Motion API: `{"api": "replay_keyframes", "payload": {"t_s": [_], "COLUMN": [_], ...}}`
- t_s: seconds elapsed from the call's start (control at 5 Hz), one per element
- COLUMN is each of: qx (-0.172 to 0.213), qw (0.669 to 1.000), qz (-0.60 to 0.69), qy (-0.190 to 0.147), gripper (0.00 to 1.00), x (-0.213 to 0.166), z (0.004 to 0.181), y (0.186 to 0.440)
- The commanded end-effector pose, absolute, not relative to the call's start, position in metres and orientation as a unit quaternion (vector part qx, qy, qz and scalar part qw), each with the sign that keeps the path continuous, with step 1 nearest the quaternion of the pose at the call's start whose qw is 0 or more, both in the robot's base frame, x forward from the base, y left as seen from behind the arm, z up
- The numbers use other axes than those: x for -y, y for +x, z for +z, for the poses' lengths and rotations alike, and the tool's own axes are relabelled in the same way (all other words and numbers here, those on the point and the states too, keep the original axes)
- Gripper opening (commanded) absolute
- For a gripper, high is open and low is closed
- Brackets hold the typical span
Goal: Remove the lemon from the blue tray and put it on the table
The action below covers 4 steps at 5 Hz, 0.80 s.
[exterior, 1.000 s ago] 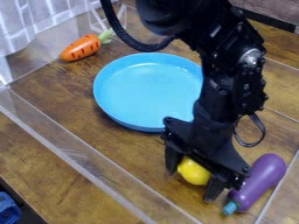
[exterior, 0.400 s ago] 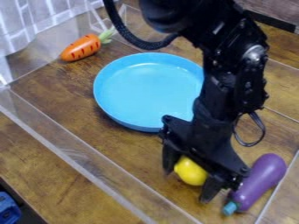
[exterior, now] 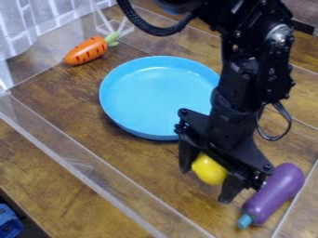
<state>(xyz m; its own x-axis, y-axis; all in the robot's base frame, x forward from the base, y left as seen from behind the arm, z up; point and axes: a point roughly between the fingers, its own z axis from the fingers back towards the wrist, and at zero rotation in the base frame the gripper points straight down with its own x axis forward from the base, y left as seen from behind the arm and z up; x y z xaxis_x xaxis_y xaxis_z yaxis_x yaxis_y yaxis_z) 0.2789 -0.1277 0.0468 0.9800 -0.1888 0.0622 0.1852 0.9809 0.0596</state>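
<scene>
The lemon (exterior: 207, 169), small and bright yellow, sits between the fingers of my black gripper (exterior: 211, 174), which is shut on it. It hangs just over the dark wood table (exterior: 74, 125), to the right of and in front of the blue tray (exterior: 155, 93). The tray is round, shallow and has nothing in it. My arm rises from the gripper toward the top right and hides the tray's right rim.
An orange carrot (exterior: 87, 50) lies behind the tray at the left. A purple eggplant (exterior: 273, 192) lies just right of the gripper. A clear acrylic wall (exterior: 93, 167) runs along the table's front left edge.
The gripper with the lemon has risen slightly and shifted a little to the right. The tray, carrot and eggplant have stayed put.
</scene>
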Motion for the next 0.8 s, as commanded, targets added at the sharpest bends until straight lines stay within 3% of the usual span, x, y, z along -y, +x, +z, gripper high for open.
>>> {"api": "replay_keyframes", "payload": {"t_s": [0.0,0.2,0.6], "qx": [0.098,0.125,0.131], "qw": [0.990,0.988,0.987], "qz": [-0.094,-0.089,-0.092], "qy": [0.021,0.026,0.013], "gripper": [0.00,0.00,0.00], "x": [0.124,0.122,0.133], "z": [0.096,0.105,0.082], "y": [0.295,0.307,0.309]}}
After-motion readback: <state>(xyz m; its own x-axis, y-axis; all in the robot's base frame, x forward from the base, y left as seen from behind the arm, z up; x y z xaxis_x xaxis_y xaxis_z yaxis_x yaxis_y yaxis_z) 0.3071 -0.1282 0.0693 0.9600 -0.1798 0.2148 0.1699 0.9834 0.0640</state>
